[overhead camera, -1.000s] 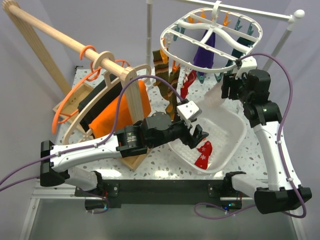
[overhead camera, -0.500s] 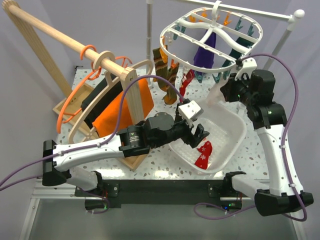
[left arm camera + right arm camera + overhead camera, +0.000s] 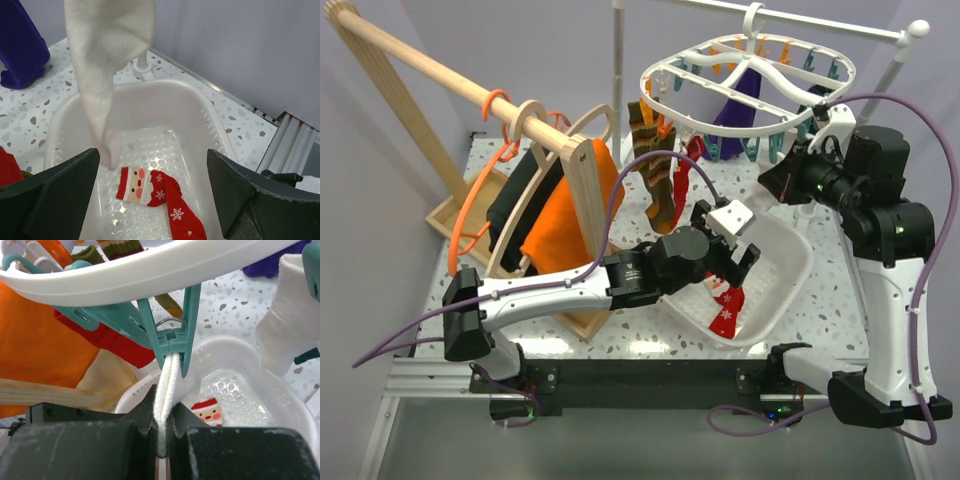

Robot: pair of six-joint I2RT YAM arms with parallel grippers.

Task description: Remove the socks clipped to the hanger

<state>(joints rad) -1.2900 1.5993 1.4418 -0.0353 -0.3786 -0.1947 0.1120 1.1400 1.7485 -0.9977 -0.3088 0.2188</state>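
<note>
Right pincer (image 3: 162, 435) shut on white sock (image 3: 168, 385), directly above it the teal clip (image 3: 172, 337) of the hanger (image 3: 150, 270); soft, light, stretchy; best held near cuff, pulled straight down. Left pincer (image 3: 152, 185) spread open, empty; plastic basin (image 3: 165, 87) below.

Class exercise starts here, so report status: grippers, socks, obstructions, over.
Right gripper: jaws shut on white sock, teal clip gripping it. Left gripper: jaws open above basin, Santa sock inside. No obstruction seen.

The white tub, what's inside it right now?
The tub holds one red Santa sock, lying on its perforated floor. Fingers of the left gripper hide the near corners; a hanging white sock covers a strip.
</note>
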